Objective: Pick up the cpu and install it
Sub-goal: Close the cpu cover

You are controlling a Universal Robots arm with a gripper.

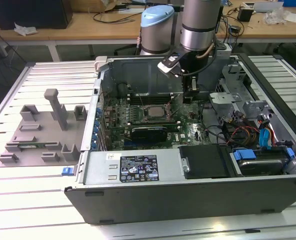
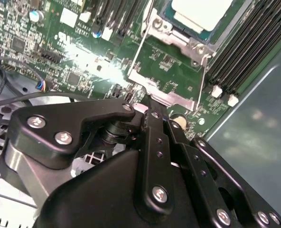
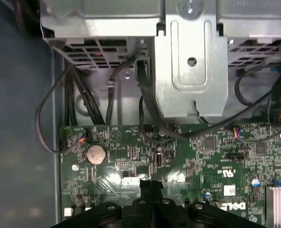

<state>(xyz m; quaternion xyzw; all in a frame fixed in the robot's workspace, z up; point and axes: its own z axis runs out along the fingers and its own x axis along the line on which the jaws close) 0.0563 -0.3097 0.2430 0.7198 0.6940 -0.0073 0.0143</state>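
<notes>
Gripper (image 2: pixel 148 102): jaws closed together, empty. Cpu (image 1: pixel 155 111) sits in socket (image 2: pixel 177 45), eight o'clock from gripper in exterior view. Judged light, rigid, slick-topped, fragile underneath; grip opposite edges.

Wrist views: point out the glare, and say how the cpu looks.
Second wrist view: white glare on the motherboard, and the cpu top is washed out pale. First wrist view: a smaller bright patch on the motherboard.

lit: bright, even | glare: mobo (image 2: pixel 90 66) — second wrist view | case wall (image 2: pixel 254 123) blurry
</notes>
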